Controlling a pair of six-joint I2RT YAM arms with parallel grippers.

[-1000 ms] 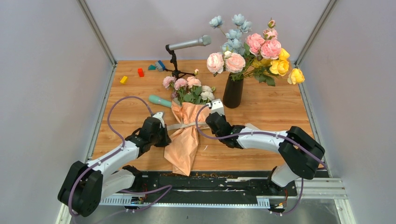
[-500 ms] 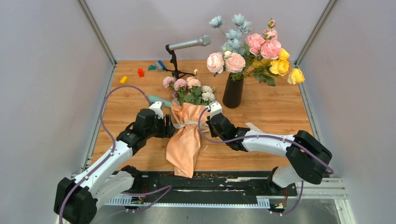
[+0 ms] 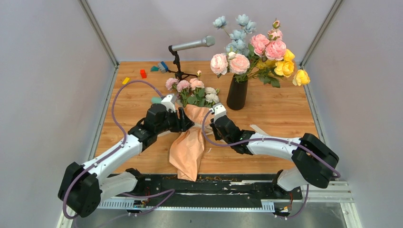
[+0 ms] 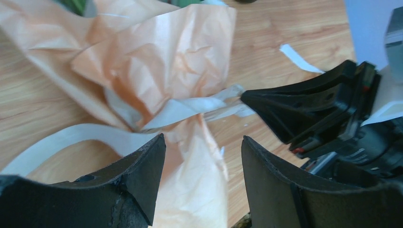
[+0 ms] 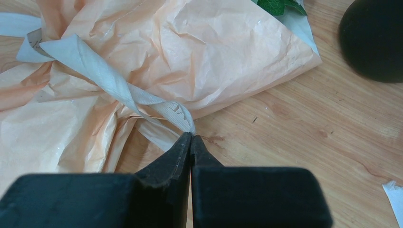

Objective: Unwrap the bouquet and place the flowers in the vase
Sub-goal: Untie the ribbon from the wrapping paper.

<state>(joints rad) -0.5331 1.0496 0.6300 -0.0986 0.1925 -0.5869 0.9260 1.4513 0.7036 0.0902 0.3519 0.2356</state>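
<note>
While my right gripper (image 5: 191, 137) clamps the ribbon (image 5: 119, 90), my left gripper (image 4: 203, 145) gapes.
Risk: the tip-only pinch may slip off.

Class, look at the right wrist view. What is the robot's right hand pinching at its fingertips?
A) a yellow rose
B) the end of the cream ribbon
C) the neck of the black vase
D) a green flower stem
B: the right hand is shut, and the twisted cream ribbon runs from the peach paper straight into its closed tips.
</note>
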